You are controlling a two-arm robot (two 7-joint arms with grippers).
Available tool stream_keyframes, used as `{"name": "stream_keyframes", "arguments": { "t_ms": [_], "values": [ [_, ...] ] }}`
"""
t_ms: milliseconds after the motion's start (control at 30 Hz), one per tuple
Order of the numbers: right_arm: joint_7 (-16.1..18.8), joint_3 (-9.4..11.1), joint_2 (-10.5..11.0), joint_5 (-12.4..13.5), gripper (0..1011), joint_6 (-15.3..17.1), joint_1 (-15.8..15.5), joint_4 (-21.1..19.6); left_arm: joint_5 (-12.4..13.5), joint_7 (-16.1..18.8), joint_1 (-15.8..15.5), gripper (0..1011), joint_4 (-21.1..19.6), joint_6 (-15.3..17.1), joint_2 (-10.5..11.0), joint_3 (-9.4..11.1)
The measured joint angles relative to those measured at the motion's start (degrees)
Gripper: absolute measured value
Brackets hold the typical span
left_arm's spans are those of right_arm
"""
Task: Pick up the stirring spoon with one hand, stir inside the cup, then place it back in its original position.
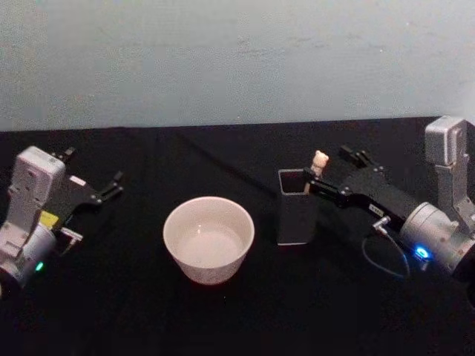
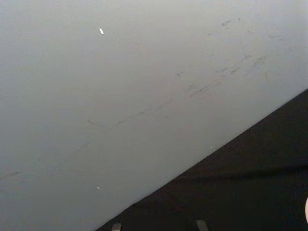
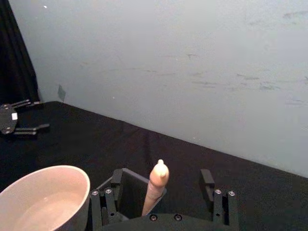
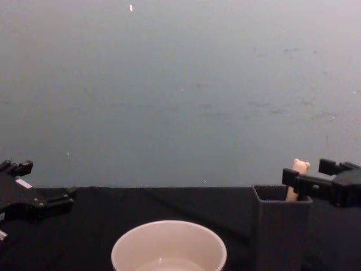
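Head view: the right gripper point(image 1: 332, 172) reaches in from the right over a black table point(image 1: 111, 311), its jaws spread wide on either side of the stirring spoon point(image 1: 320, 160). The spoon stands in the dark square holder point(image 1: 298, 209), its bear-head top poking above the rim. The off-white cup point(image 1: 209, 239) sits just to the left of the holder, its pale inside open to the camera. At the far left, well apart from the cup, the left gripper point(image 1: 93, 167) hangs above the table with its fingers parted, holding nothing.

Left wrist view: a grey wall point(image 2: 120, 96) meets the black table point(image 2: 250, 192); the tips of the left gripper's fingers point(image 2: 202, 224) peek in at the frame's edge.

Right wrist view: the spoon's beige handle point(image 3: 156, 186) rises between the right gripper's two fingers point(image 3: 208, 182), with a clear gap on each side, so nothing is grasped. The holder point(image 3: 130, 192) lies directly beneath, the cup point(image 3: 45, 197) beside it, and the left gripper point(image 3: 37, 115) is far off.

Chest view: the right gripper point(image 4: 309, 172) brackets the bear head point(image 4: 299, 167) above the holder point(image 4: 281, 226). The cup point(image 4: 169, 248) stands in front at centre, and the open left gripper point(image 4: 48, 180) is at the left edge.
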Motion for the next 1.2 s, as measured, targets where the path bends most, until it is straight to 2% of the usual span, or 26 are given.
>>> {"name": "stream_keyframes", "arguments": {
  "t_ms": [433, 1200],
  "values": [
    [1.57, 0.75, -1.97, -0.21, 1002, 1.69, 1.13, 2.19, 0.00, 0.00, 0.00, 1001, 0.00, 0.00, 0.00, 0.00],
    [1.68, 0.91, -2.07, -0.56, 983, 1.69, 1.00, 2.11, 0.00, 0.00, 0.00, 1001, 0.00, 0.00, 0.00, 0.00]
  ]
}}
